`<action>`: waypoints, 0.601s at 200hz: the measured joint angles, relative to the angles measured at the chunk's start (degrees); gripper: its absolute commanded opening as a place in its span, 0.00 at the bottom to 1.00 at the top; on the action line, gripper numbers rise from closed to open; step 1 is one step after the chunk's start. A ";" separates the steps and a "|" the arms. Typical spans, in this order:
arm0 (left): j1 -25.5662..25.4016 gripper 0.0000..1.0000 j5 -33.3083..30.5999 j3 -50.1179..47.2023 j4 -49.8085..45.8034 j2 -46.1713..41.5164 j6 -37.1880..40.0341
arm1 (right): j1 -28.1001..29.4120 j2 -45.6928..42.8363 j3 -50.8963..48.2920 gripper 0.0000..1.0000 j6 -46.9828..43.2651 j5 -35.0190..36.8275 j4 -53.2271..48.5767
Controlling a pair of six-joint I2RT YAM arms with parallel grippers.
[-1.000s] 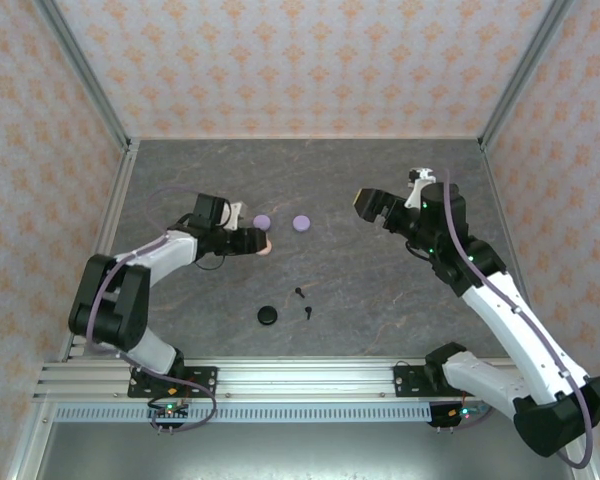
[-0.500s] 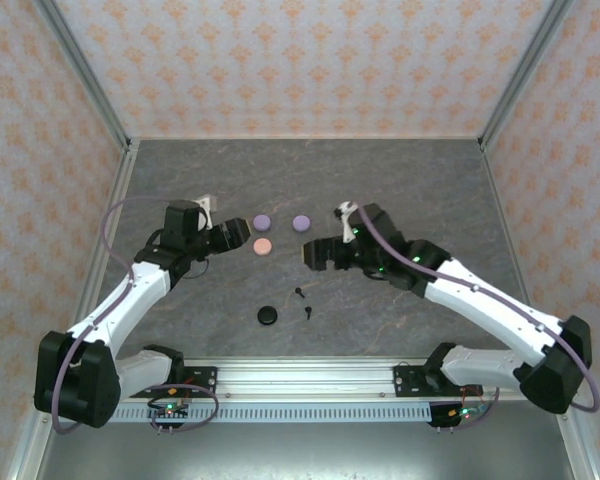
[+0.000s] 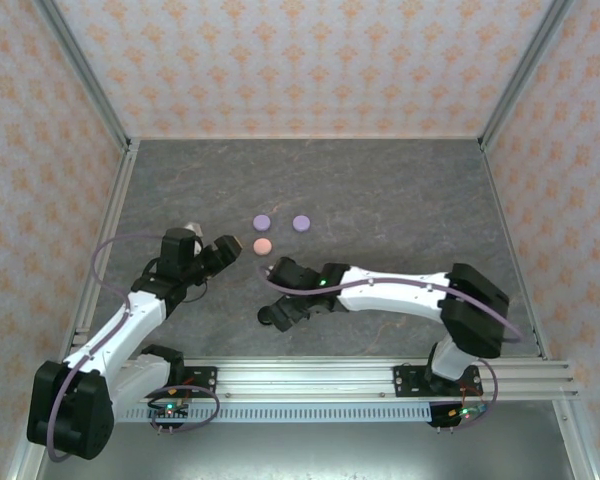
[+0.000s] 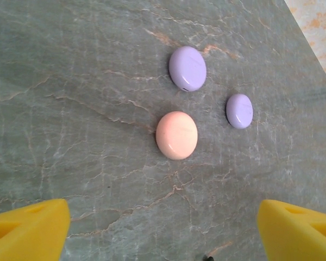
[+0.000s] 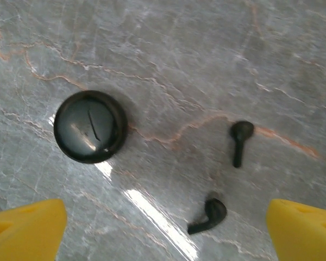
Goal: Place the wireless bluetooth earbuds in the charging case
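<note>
Workspace at an early stage of the task, read from left to right.

Left gripper (image 3: 223, 250): hovers over the table (image 3: 400, 180) with its jaws spread wide and nothing between them. In its wrist view the yellow fingertips (image 4: 27, 231) sit at the two lower corners.

Ahead of it lie three round cases, all with lids shut: left lilac case (image 4: 187, 68), pink case (image 4: 176, 135) just below it, and right lilac case (image 4: 239, 111). Each lies apart from the others. What they contain cannot be told.

Right gripper (image 5: 163, 231): reaches across to the near middle of the table, jaws likewise wide and empty, poised above the black set.

Black case (image 5: 90, 126): closed, glossy lid up, lying left of the earbuds and apart from them.

Two black earbuds lie loose on the table, touching neither the case nor each other.
- Upper earbud (image 5: 239, 136): long axis close to vertical in the wrist view, round head at the far end, stem pointing back toward the gripper.
- Lower earbud (image 5: 214, 210): long axis diagonal, head up and to the right, stem tip pointing down and to the left.

Judgement of progress: neither black earbud is seated, and the black case has yet to be opened. Opening it, picking up each earbud and seating both remain to be done. Since the stems point different ways, each earbud will probably need its own turn of the wrist before it goes in.
</note>
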 measured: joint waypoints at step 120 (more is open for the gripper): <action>0.00 0.90 -4.09 -1.51 -3.23 -5.95 -1.29 | 3.39 17.97 14.99 0.74 -5.33 -1.16 -3.91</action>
